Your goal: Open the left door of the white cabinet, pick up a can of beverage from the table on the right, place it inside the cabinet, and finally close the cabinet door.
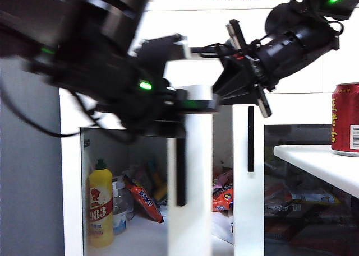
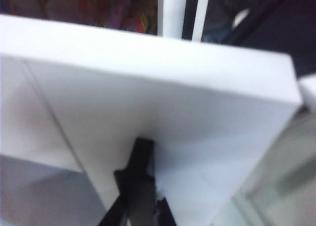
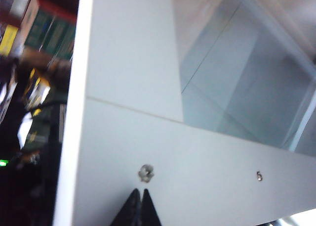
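Left door [image 1: 189, 172] of white cabinet [image 1: 72, 172] swung open, edge-on, top edge just above left gripper's tips. Left gripper clenched, tips against white panel. Right gripper [image 3: 141, 208] clenched, empty, tips near door's inner face by screw [image 3: 146, 172]. Can of beverage [image 1: 345, 119] upright on tabletop [image 1: 320, 162], well right of both grippers.

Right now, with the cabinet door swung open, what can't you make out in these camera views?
- Left gripper: exterior view blurs the arm; wrist view shows shut fingers at the white-framed left door, contact unclear.
- Right gripper: shut by the door's inner face; whether it touches is unclear.
- Red metal drink can: cut off by the exterior view's right edge.
- Snack packets inside the white cabinet: blurred, partly hidden by the door.
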{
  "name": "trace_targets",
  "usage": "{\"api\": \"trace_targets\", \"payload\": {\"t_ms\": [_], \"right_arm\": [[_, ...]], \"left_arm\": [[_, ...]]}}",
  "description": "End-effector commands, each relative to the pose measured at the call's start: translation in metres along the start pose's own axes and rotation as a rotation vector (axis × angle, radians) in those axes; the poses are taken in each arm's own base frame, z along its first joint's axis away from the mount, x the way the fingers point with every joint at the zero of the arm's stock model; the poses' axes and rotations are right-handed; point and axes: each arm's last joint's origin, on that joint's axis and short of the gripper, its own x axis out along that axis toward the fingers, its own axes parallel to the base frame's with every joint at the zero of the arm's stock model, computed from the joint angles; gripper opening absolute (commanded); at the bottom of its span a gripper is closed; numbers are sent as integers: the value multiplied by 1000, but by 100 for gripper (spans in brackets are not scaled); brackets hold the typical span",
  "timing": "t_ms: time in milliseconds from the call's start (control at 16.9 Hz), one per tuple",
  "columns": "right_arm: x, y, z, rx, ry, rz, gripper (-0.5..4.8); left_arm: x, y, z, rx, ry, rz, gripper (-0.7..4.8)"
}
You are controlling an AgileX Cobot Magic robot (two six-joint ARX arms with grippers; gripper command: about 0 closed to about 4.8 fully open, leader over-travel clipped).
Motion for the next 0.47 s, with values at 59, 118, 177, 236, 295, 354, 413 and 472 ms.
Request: {"api": "trace_targets", "payload": {"t_ms": [59, 118, 177, 236, 295, 354, 413, 472], "right_arm": [[20, 19, -3, -38, 50, 56, -8], [28, 27, -4, -47, 66, 85, -8], [34, 32, -6, -56, 80, 96, -8], [36, 34, -7, -58, 88, 102, -8], [39, 36, -8, -64, 95, 106, -8], [40, 38, -8, -69, 97, 116, -8], [40, 38, -8, -69, 98, 115, -8], [41, 38, -9, -69, 105, 118, -8]], "left_arm": [[-28, 18, 43, -133, -271, 117, -5], [-35, 21, 45, -108, -258, 129, -5], [-44, 25, 46, -100, -241, 130, -5], [-53, 29, 48, -94, -231, 130, -5], [-59, 31, 52, -95, -232, 130, -5], [-62, 32, 56, -105, -252, 129, -5], [-62, 32, 56, -107, -253, 128, -5], [-62, 32, 55, -104, -248, 129, -5]]}}
